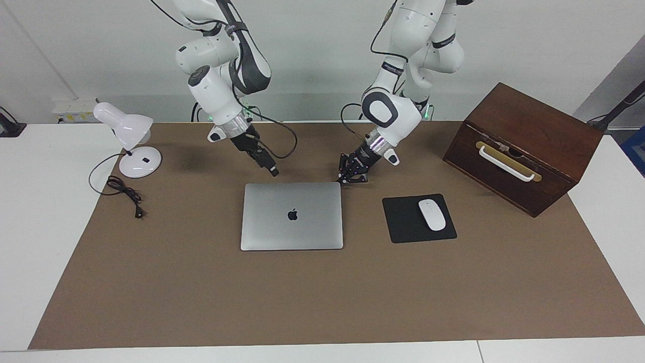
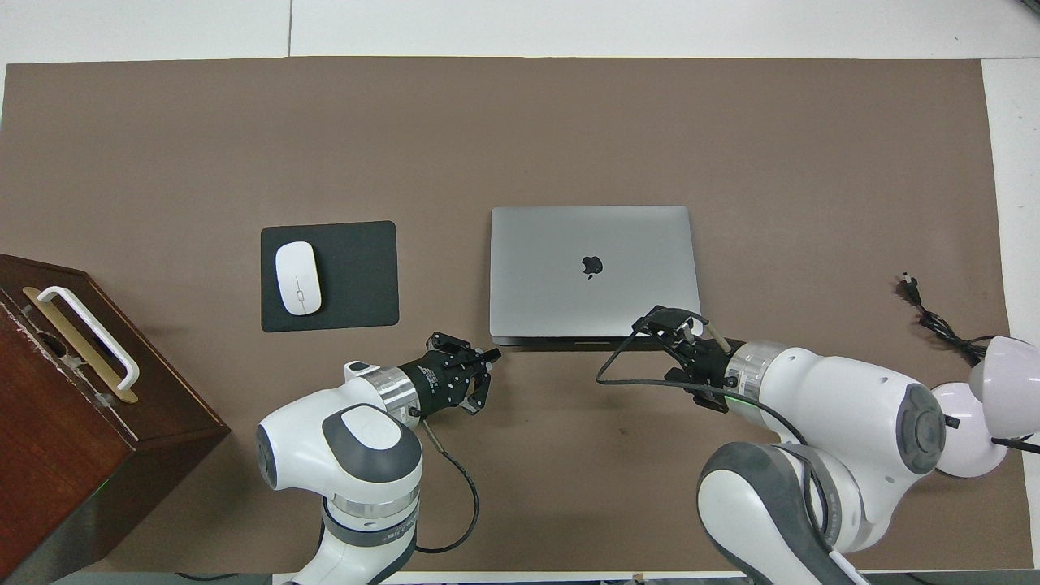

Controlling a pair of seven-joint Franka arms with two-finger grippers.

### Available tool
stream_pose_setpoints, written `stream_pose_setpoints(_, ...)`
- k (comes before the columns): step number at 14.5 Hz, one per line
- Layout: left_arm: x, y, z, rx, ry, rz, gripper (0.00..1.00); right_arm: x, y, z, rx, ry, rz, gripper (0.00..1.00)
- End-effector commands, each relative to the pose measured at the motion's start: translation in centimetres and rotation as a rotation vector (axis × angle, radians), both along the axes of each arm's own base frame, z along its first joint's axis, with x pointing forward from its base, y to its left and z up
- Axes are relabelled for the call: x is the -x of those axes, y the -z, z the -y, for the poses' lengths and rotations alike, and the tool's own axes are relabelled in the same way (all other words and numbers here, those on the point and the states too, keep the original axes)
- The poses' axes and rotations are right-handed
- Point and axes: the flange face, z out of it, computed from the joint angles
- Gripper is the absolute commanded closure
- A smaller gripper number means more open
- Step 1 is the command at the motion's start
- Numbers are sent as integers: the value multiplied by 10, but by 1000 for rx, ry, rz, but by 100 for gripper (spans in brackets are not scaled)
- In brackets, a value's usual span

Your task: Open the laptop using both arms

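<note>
Logging laptop (image 2: 593, 272) closed, flat mid-mat, long axis running 9-to-3 in the overhead view. Finding left gripper (image 2: 490, 354) pinched shut just beside its 7 o'clock corner. Placing right gripper (image 2: 660, 321) over the 5 o'clock corner, grip state untellable.

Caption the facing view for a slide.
Both grippers, left and right, flank the closed thin silver-grey metal laptop's robot-side edge.
</note>
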Motion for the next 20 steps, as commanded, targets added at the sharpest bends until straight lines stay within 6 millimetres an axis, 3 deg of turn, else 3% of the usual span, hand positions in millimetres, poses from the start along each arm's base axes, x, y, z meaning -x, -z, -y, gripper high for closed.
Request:
stream_pose_setpoints(1,-11,-2,10,-5,-26,24,100,-4,7,2,20,9,36,0)
stream_pose_setpoints(14,-26,1,23,0,-35,32,100,-24,22,-3,59,8,40,0)
stream_pose_setpoints(20,-24,15,22,-18,-29,14,100,-32,26,-4,77,10,55,0)
